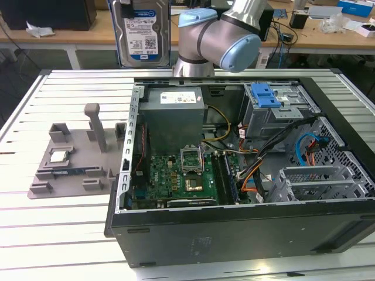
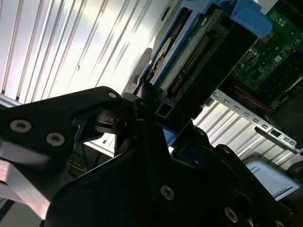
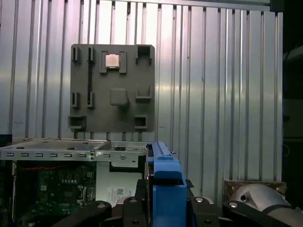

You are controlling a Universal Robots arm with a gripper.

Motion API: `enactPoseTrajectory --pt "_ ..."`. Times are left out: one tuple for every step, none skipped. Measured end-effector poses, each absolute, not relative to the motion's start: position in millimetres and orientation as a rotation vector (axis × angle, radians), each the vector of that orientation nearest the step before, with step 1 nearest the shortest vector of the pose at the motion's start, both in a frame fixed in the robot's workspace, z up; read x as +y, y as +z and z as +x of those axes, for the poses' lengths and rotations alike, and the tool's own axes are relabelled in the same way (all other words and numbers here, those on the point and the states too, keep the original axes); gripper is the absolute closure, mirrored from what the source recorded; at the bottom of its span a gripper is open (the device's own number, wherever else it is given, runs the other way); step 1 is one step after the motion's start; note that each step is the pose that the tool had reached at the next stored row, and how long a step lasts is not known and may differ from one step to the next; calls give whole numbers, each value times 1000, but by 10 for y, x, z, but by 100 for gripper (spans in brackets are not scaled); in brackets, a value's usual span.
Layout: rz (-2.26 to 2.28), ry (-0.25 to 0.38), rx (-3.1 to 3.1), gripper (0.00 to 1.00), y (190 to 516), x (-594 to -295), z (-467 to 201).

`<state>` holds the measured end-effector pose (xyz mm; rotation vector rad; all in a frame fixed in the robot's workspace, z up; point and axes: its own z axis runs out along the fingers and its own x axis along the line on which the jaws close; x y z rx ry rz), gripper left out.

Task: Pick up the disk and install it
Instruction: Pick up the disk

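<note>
The disk (image 1: 142, 30), a silver drive with a blue-and-white label and blue rails, hangs upright in the air behind the open computer case (image 1: 234, 216), beside the arm's wrist (image 1: 196, 38). In the second wrist view my gripper (image 2: 152, 101) is shut on the disk (image 2: 189, 52), its black fingers clamping one end, with the connector edge showing. In the first wrist view the disk's blue rail (image 3: 164, 177) stands edge-on between the gripper's black parts, high above the case's rim.
Inside the case are a drive cage with a blue latch (image 1: 266, 96), a power supply (image 1: 174, 117) and the motherboard (image 1: 181, 178). A grey fixture plate (image 1: 70, 167) with a small square chip (image 1: 58, 156) lies on the slatted table at the exterior view's left. Benches stand behind.
</note>
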<state>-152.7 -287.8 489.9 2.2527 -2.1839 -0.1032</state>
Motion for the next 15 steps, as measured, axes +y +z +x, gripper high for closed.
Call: enactPoseTrajectory --pt "2252 -103 -2184 63 4899 -2878 -1489" --pt "2252 -104 -2184 63 4899 -2878 -1455" --pt "2253 -104 -2183 63 4899 -2878 -1413" --pt "2253 -104 -2183 63 4899 -2878 -1376" --pt "2253 -105 -2183 63 4899 -2878 -1336" --pt "2253 -105 -2182 63 4899 -2878 -1300" --pt "2253 -105 -2182 63 4899 -2878 -1247" --pt "2253 -105 -2182 63 4899 -2878 -1218" --pt "2253 -106 -2181 63 4899 -2878 -1190" --pt "2253 -106 -2181 63 4899 -2878 -1161" --pt "2253 -106 -2181 63 4899 -2878 -1113" --pt "2253 -106 -2181 63 4899 -2878 -1083" --pt "2254 -106 -2181 63 4899 -2878 -1056" --pt "2254 -106 -2180 63 4899 -2878 -1023" --pt "2254 -105 -2180 63 4899 -2878 -1003"
